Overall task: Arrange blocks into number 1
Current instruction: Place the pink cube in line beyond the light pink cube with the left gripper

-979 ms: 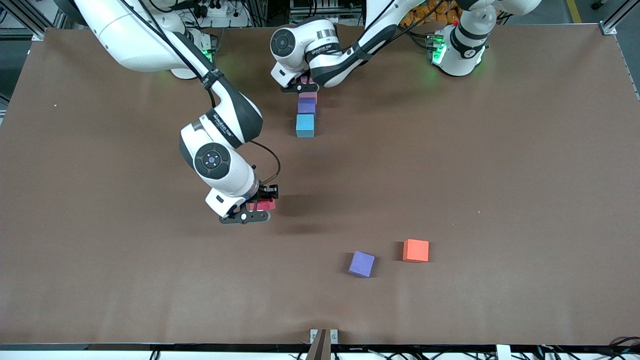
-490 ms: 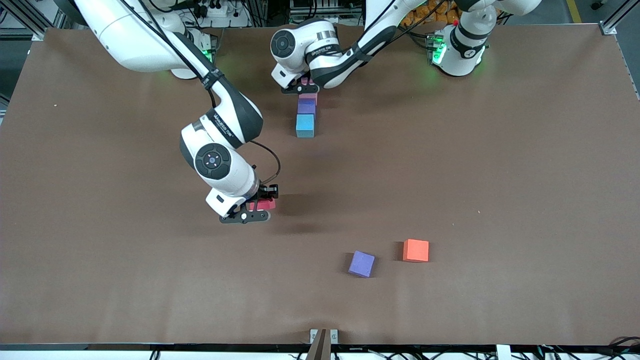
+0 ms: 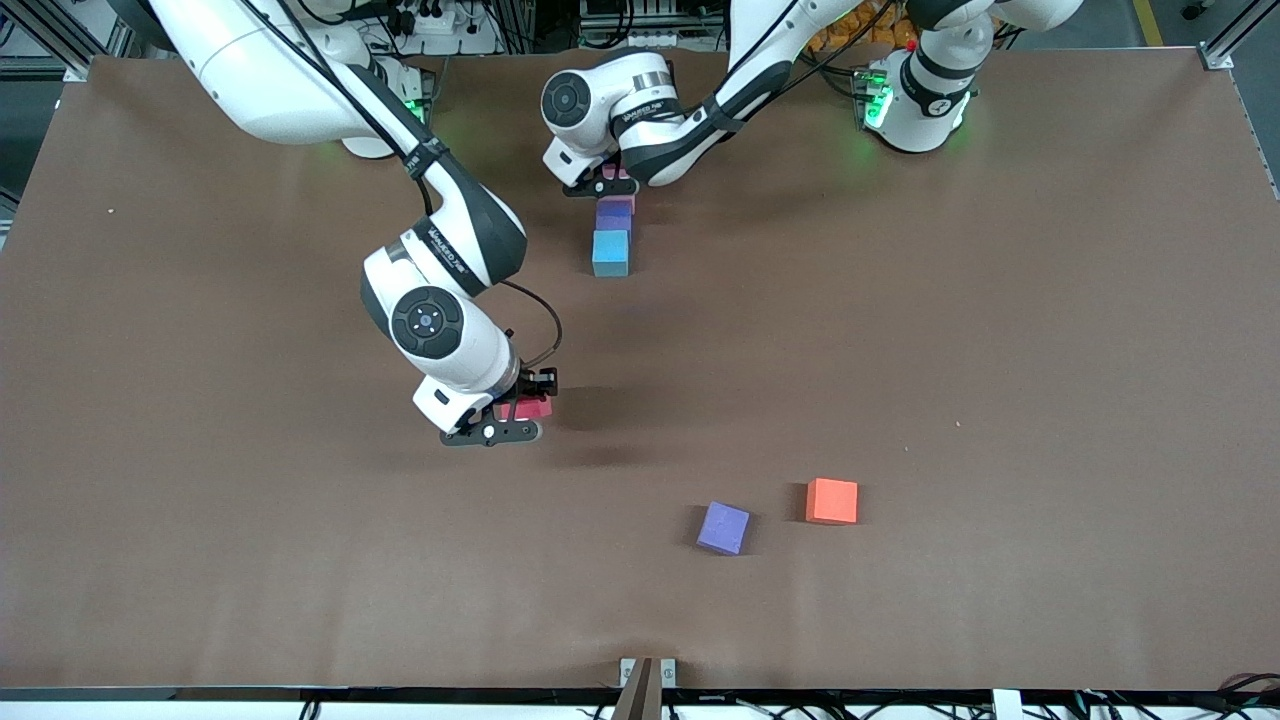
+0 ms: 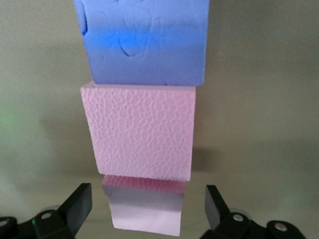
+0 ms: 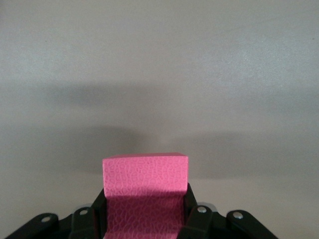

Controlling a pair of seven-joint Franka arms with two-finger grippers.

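Right gripper (image 3: 517,413) is seen clamped on the crimson red block (image 3: 530,407), which is held up over a bare stretch of the counter (image 3: 1000,300) toward the right arm's end; in the right wrist view the red block (image 5: 145,196) sits squeezed between the two fingers (image 5: 199,219). Left gripper (image 3: 603,182) is positioned over the end of a line of blocks farthest from the front camera, its jaws spread wide with nothing held, as shown in the left wrist view, where the fingers (image 4: 75,206) stand clear on either side of a light pink block (image 4: 144,211). A second light pink block (image 4: 139,132) is set touching the first, and an indigo-purple block (image 4: 144,42) touches that one in turn. The teal-blue block (image 3: 610,251) closes the line at the end nearest the front camera. A loose purple cube (image 3: 723,527) and an orange cube (image 3: 832,500) lie near each other, well apart from the line and nearer to the front camera.
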